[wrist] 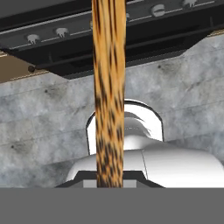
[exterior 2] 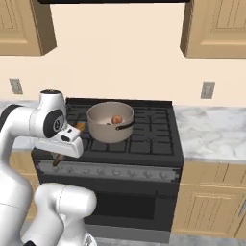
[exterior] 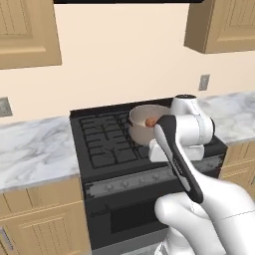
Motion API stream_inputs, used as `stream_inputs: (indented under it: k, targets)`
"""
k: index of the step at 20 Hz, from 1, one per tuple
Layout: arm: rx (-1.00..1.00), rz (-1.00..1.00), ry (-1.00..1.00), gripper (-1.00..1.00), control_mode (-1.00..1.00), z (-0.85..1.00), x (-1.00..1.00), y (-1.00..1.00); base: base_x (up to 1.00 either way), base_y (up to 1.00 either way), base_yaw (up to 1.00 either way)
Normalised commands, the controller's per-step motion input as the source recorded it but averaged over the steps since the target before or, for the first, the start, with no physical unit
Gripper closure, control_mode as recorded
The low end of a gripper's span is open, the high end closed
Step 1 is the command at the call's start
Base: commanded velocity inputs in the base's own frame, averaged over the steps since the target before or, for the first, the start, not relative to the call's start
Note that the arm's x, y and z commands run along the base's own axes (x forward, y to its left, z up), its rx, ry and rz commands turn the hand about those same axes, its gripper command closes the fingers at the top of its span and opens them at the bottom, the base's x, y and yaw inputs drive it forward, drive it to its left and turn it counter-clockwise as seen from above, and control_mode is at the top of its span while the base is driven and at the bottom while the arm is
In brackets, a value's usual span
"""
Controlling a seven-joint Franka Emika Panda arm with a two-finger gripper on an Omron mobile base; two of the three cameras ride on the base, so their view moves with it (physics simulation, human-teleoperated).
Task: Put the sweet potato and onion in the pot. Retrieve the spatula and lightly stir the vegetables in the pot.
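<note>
The pot [exterior 2: 102, 130] stands on the middle of the stove, and the small reddish onion [exterior 2: 116, 119] lies inside it. In the left base view the pot [exterior: 139, 117] and onion [exterior: 150, 121] show just beyond my forearm. The sweet potato is hidden from me. My gripper [wrist: 108, 183] is shut on the wooden spatula [wrist: 107, 87], whose handle runs straight up the hand view. In the right base view the spatula's ends [exterior 2: 79, 127] stick out above and below my hand, which hangs at the stove's front edge beside the pot.
The black stove [exterior 2: 153, 129] has marble counters on both sides [exterior 2: 211, 132] [exterior: 35, 147]. Its knob panel [exterior 2: 120, 172] and oven door lie below my hand. Wall cabinets [exterior 2: 216, 26] hang overhead, and the hand view looks down at the grey floor [wrist: 192, 87].
</note>
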Motion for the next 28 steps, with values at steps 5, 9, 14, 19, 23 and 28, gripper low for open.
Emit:
stream_inputs:
  k: [5, 9, 14, 19, 23, 28]
  targets:
    - [0.0, 0.0, 0.0, 1.0, 1.0, 0.0, 0.0, 0.0, 0.07, -0.58, 0.11]
    - [0.0, 0.0, 0.0, 1.0, 1.0, 0.0, 0.0, 0.0, 0.04, -0.31, 0.19]
    - [0.0, 0.0, 0.0, 1.0, 1.0, 0.0, 0.0, 0.0, 0.03, -0.22, 0.23]
    - [0.0, 0.0, 0.0, 1.0, 1.0, 0.0, 0.0, 0.0, 0.06, -0.44, 0.06]
    - [0.0, 0.0, 0.0, 1.0, 1.0, 0.0, 0.0, 0.0, 0.11, -0.38, 0.0]
    - [0.0, 0.0, 0.0, 1.0, 1.0, 0.0, 0.0, 0.0, 0.44, -0.06, 0.0]
